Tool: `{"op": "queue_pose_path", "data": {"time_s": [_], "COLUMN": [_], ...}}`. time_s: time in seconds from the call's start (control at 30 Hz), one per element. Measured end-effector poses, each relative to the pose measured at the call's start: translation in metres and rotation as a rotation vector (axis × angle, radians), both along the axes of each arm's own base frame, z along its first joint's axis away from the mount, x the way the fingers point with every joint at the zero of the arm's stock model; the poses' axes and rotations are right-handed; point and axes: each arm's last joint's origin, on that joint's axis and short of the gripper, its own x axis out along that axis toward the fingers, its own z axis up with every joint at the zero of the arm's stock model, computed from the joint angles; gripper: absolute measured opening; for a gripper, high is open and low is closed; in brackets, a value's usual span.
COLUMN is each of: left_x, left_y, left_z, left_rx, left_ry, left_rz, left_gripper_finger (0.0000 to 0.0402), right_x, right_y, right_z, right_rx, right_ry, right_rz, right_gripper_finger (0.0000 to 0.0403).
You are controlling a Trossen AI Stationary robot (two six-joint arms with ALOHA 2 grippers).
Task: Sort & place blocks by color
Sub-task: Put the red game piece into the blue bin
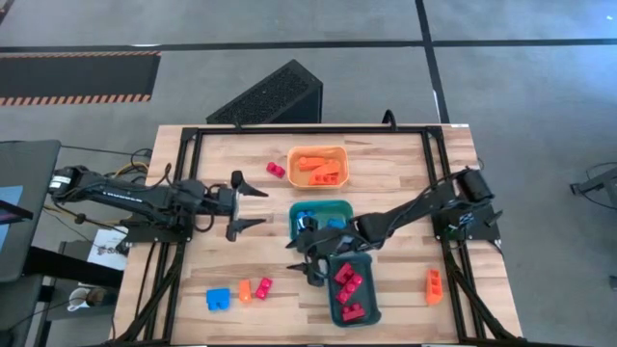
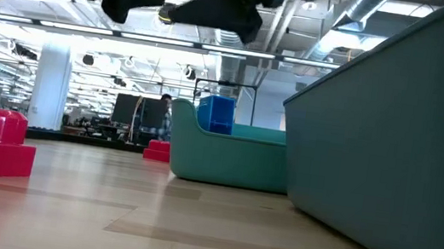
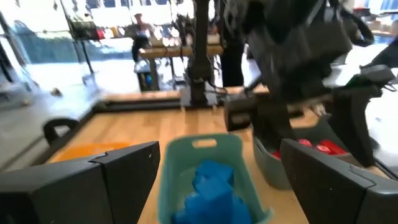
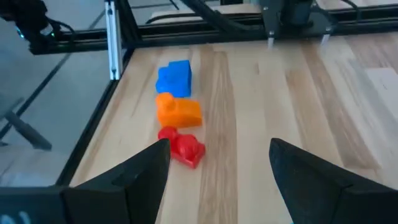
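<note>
Pale wooden table (image 1: 386, 169) inside a black frame, grey floor around it. At lower left of the high view three loose blocks lie in a short row running left to right: blue block (image 1: 218, 300), orange block (image 1: 245, 290), red block (image 1: 263, 286); bare wood surrounds them. Another orange block (image 1: 434, 285) lies lengthwise top to bottom at lower right. Right gripper (image 1: 307, 260), fingers spread wide and empty, hovers left of the dark teal tray (image 1: 371, 313) of red bricks. Left gripper (image 1: 247, 206), wide and empty, points toward the light teal tray (image 1: 324, 206).

Left end effector (image 1: 253, 202) spread open, right end effector (image 1: 301, 258) open beside teal tray (image 1: 374, 310)
</note>
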Motion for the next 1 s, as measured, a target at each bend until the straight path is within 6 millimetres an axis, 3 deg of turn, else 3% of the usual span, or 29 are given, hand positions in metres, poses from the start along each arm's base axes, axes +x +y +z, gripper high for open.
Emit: {"op": "queue_pose_path", "data": {"time_s": [0.1, 0.3, 0.57, 0.77, 1.0], "left_x": [0.0, 0.001, 0.01, 0.013, 0.026], "left_y": [-0.001, -0.009, -0.041, -0.064, -0.083], "left_z": [-0.004, 0.0, -0.015, -0.03, -0.028], "left_rx": [-0.044, -0.133, -0.186, -0.262, -0.281], "left_ry": [0.045, 0.18, 0.291, 0.354, 0.423], "left_rz": [-0.003, 0.036, 0.051, 0.041, 0.046], "left_gripper_finger": [0.032, 0.032, 0.032, 0.032, 0.032], "right_x": [-0.006, -0.029, -0.05, -0.061, -0.081], "right_y": [-0.002, -0.007, -0.016, -0.028, -0.058], "right_z": [0.012, 0.058, 0.094, 0.082, 0.056], "right_rx": [-0.003, -0.103, -0.224, -0.252, -0.218], "right_ry": [-0.015, -0.115, -0.201, -0.234, -0.409], "right_rz": [-0.013, -0.086, -0.097, -0.108, -0.154], "right_gripper_finger": [0.0294, 0.0287, 0.0281, 0.0281, 0.0281]}}
